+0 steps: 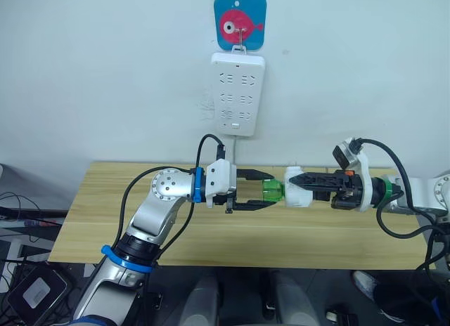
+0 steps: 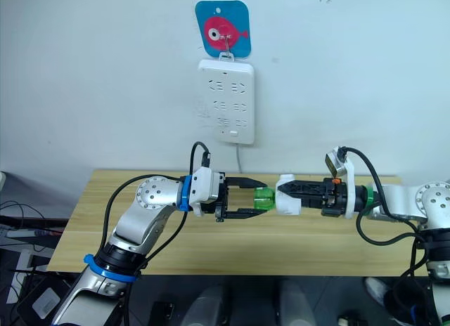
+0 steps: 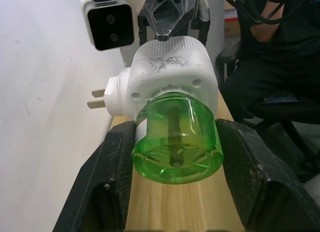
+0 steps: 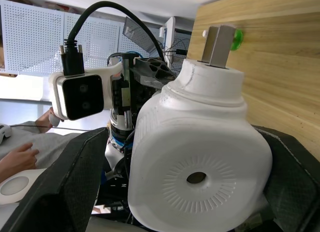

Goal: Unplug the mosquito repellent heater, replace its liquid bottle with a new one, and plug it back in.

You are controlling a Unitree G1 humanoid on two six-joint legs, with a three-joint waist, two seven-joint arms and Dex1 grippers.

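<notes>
Head views: the mosquito repellent heater [image 1: 297, 187] is unplugged from the power strip [image 1: 238, 94], clamped in the right claw [image 1: 299, 178] above the middle of the tabletop. Left wrist view: the left claw [image 3: 175, 162] straddles the green bottle [image 3: 177, 142], contact uncertain. Judged: bottle removal, replacement and replugging remain.

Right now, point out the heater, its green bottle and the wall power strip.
small white rounded heater [image 1: 297, 187], left eye view, its body.
translucent green liquid bottle [image 3: 177, 142], left wrist view, its side.
long white power strip [image 1: 238, 94], left eye view, its face.

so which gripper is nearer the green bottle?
Left. The left gripper has its jaws on either side of the green bottle. The right gripper holds the mosquito repellent heater, behind the bottle.
</notes>
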